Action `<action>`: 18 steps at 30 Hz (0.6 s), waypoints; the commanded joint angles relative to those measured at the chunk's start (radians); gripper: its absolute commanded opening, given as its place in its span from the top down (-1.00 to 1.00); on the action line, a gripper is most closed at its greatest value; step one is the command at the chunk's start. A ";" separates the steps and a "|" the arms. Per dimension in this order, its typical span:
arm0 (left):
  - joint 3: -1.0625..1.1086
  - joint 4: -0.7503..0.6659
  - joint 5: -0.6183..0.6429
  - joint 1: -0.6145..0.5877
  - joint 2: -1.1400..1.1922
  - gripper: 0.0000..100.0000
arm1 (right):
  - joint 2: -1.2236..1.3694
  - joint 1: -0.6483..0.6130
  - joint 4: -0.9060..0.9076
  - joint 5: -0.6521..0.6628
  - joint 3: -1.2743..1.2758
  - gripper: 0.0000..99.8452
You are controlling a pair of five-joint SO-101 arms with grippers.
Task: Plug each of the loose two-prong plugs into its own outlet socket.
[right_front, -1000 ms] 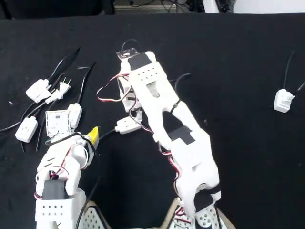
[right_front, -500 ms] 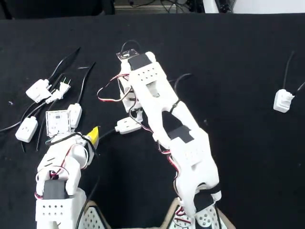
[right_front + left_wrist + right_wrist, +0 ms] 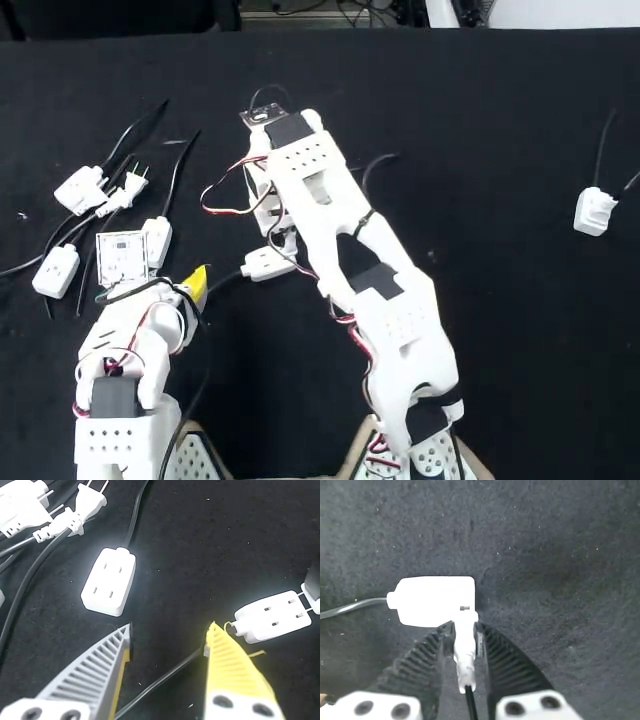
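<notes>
Plug (image 3: pixel 465 666), light and rigid, likely handles best pinched across its body, where the right gripper (image 3: pixel 464 627) clamps its fingers, at the outlet socket (image 3: pixel 435 601); left gripper (image 3: pixel 169 626) fingers apart.

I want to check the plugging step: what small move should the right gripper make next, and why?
Probably push the plug a little deeper into the outlet socket. The right gripper is shut on the plug, and the left wrist view shows bare prongs between plug and socket, so it seems not fully seated.
</notes>
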 commanded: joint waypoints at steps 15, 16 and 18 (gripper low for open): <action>-0.018 -0.005 0.005 -0.010 -0.005 0.51 | -0.081 -0.057 -0.003 -0.009 0.091 0.98; -0.018 -0.005 0.005 -0.010 -0.005 0.51 | -0.081 -0.055 -0.017 -0.009 0.094 0.98; -0.018 -0.005 0.005 -0.010 -0.005 0.51 | -0.081 -0.054 -0.054 -0.008 0.099 0.98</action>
